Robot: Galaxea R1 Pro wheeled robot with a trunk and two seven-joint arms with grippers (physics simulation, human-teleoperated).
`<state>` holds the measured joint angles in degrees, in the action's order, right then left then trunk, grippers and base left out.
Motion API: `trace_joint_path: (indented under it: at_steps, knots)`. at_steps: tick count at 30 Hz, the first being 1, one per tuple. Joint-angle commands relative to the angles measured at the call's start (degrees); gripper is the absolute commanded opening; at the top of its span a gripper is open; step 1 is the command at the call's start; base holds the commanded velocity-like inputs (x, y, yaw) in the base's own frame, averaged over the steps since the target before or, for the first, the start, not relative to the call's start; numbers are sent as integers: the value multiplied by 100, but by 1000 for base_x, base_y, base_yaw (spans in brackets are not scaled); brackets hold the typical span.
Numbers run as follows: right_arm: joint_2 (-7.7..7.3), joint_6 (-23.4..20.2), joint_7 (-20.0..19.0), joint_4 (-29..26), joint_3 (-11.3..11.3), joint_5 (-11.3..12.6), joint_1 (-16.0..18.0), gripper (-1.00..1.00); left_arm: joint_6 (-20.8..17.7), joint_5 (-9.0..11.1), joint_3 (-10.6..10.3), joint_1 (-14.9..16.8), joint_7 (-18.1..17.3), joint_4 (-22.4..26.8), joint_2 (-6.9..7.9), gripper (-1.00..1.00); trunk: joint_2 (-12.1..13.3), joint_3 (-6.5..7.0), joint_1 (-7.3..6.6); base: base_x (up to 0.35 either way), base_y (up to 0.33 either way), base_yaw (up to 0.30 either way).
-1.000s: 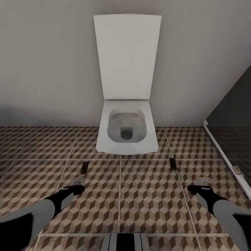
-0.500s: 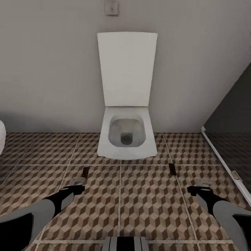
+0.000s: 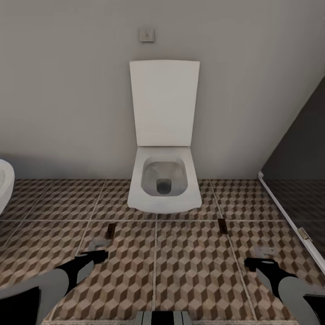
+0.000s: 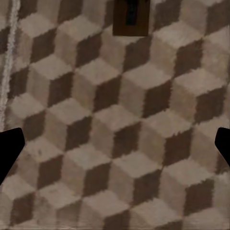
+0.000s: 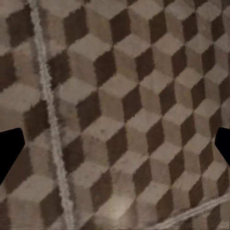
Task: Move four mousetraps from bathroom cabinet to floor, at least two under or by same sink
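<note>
Apparently mid-placement: two mousetraps down on the bathroom floor [image 3: 194, 266], one [image 3: 109, 231] ahead of the left gripper [image 3: 97, 247], the other [image 3: 222, 225] ahead of the right gripper [image 3: 263, 252], flanking the front of the toilet [image 3: 164, 183]. Both flat on the same cube-pattern tiles, well apart from each other, just short of the bowl.

Left gripper: spread wide, nothing between the fingertips [image 4: 8, 152], only tile under it in the left wrist view, w/ the near trap [image 4: 130, 17] lying ahead of it. Right gripper: likewise spread and empty, hovering over bare tile and a grout line in the right wrist view.

Judging by that, about halfway: two traps placed, two more presumably to fetch from the cabinet. Next move likely calls for turning the base away from the toilet, heading to the cabinet, and checking the sink condition. Whether either trap counts as next to the sink can't be told from here.

Hard to make out: traps in the head view read as thin dark slivers, no wire bar or red mark discernible. In the left wrist view the trap is cut by the frame edge. White curved thing [image 3: 2, 186] at the head view's left edge, mostly cut off; tub or basin, can't say. Dark panel [image 3: 298, 149] at right, prob. a shower screen, partly out of frame. Small wall plate [image 3: 146, 34] above the raised lid, detail blurred.
</note>
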<state>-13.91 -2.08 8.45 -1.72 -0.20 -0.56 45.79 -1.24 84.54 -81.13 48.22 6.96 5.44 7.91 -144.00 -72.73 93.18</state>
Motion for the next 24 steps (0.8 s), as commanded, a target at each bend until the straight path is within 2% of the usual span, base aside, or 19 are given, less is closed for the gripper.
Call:
trace_joint_path:
  at_steps: [1, 7, 10, 16, 24]
  knots:
    - [17, -22, 12, -6, 1, -10, -51, 100, -10, 31, -42, -52, 47, 26, 8, 100, 0, 19, -3, 0, 0, 0]
    - [93, 34, 9, -10, 2, -38, -390, 100, -2, 28, -42, -311, 43, 20, 19, 100, 8, 152, -19, 0, 0, 0]
    - [112, 204, 8, -8, 3, -41, -569, 100, 0, 32, -43, -451, 41, 23, 23, 100, 12, 219, -27, 0, 0, 0]
    - [131, 466, 7, 18, 3, -36, -797, 100, 6, 35, -43, -644, 29, 30, 12, 100, 20, 352, -42, 0, 0, 0]
    - [141, 604, 7, 42, 10, -58, -1197, 100, 9, 36, -43, -952, 15, 47, -22, 100, 31, 529, -63, 0, 0, 0]
